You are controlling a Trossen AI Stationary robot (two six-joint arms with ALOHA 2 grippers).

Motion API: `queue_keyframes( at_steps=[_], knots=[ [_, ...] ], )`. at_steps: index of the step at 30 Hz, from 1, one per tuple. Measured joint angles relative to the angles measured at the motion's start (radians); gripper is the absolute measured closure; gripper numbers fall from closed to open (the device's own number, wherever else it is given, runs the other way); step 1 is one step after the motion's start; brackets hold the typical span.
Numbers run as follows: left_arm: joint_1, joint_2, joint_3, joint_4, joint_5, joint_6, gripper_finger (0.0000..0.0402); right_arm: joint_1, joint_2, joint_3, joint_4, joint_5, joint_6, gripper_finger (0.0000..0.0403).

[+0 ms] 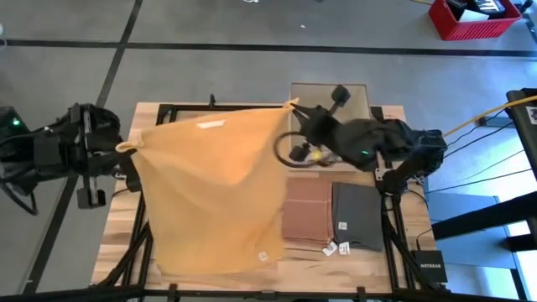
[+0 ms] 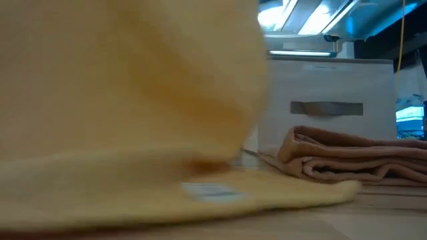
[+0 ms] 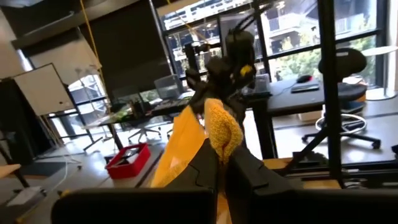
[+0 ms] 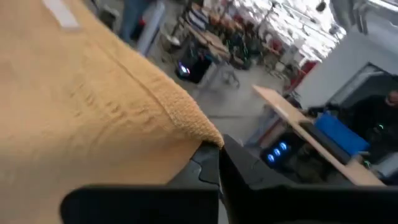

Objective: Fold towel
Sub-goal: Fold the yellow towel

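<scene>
Soft, light, limp towel (image 1: 210, 193), sagging mid-frame between closed left gripper (image 1: 126, 148) and closed right gripper (image 1: 295, 107), each pinching a corner; best held at corners.

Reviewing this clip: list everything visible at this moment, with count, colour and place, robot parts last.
yellow towel: one, yellow-orange, lifted and spread over the table's left and middle, lower edge on the wood
brown folded towel: one, brown, on the table right of the yellow towel
grey folded towel: one, dark grey, beside the brown one on its right
table: one, light wood with a black frame
red crate: one, red, on the floor beyond the table's far right
left gripper: one, dark, shut on the yellow towel's left corner
right gripper: one, dark, shut on the yellow towel's far right corner
</scene>
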Motion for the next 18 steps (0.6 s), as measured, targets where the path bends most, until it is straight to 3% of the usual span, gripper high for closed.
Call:
queue_keyframes(
  at_steps=[4,8,12,15,18],
  knots=[
    [0.019,-0.017,0.0,-0.133,0.001,-0.09,0.0398,-0.078,0.005,-0.049,-0.03,-0.058,0.039,0.04],
    [0.022,-0.036,0.0,-0.387,0.0,-0.305,0.0399,-0.125,0.005,-0.097,-0.043,-0.127,0.072,0.04],
    [0.021,-0.043,0.0,-0.632,0.001,-0.613,0.0394,-0.122,0.005,-0.143,-0.073,-0.15,0.088,0.04],
    [0.021,-0.029,0.001,-0.863,0.019,-0.895,0.0395,-0.092,0.005,-0.179,-0.141,-0.294,0.134,0.04],
    [0.021,0.004,0.001,-1.117,0.128,-1.204,0.0398,-0.052,0.005,-0.253,-0.166,-0.424,0.181,0.04]
  ],
)
